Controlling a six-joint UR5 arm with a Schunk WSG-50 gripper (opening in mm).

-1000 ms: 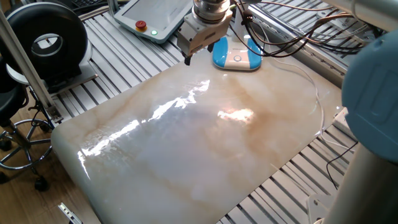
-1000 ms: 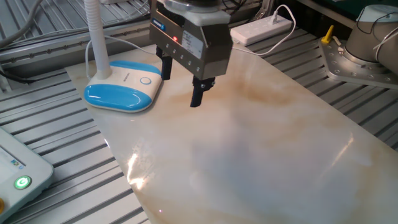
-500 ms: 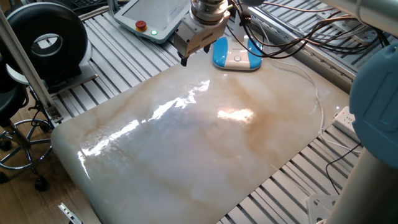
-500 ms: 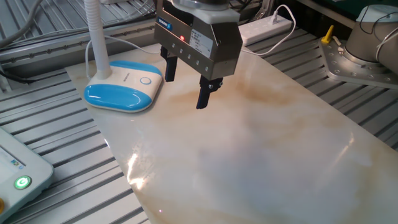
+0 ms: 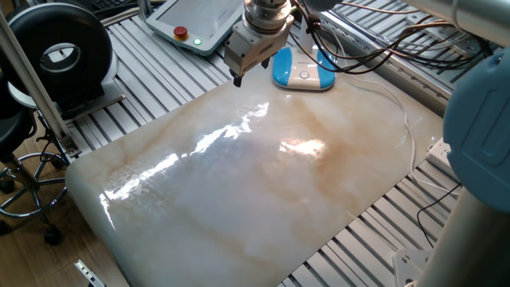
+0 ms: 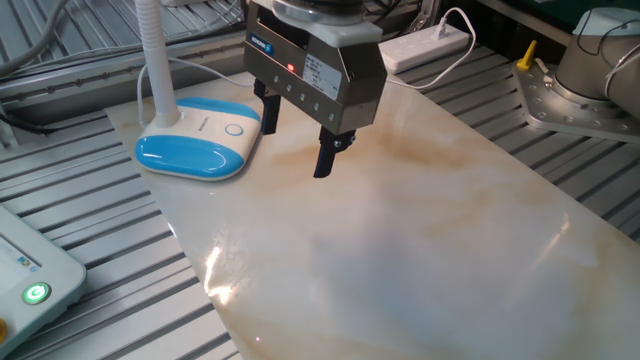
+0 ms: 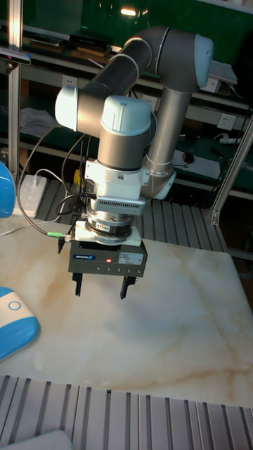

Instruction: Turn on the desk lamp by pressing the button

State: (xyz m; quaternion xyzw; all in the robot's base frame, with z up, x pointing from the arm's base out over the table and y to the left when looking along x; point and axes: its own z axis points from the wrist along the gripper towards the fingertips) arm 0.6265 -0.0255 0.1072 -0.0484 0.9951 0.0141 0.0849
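Observation:
The desk lamp point(image 6: 198, 148) has a blue and white base with a slim white neck point(image 6: 152, 60). It stands at the marble top's edge, and its round button point(image 6: 234, 129) sits on the white part. It also shows in one fixed view as the desk lamp point(image 5: 303, 72) and at the left edge of the tall view as the desk lamp point(image 7: 14, 322). My gripper point(image 6: 297, 135) hangs well above the marble beside the base, on the button's side, touching nothing. The gripper point(image 7: 100, 287) is open with a wide gap and nothing between its fingers. In one fixed view the gripper point(image 5: 251, 70) hides part of the lamp.
A white pendant point(image 5: 199, 20) with a red button lies to the left of the lamp. A power strip point(image 6: 420, 45) sits at the far edge. The lamp's thin cord point(image 5: 405, 119) runs along the marble top point(image 5: 255, 191). A black round device point(image 5: 56, 52) stands off the table.
The gripper has shifted slightly sideways beside the lamp base and stayed open. The lamp has not moved.

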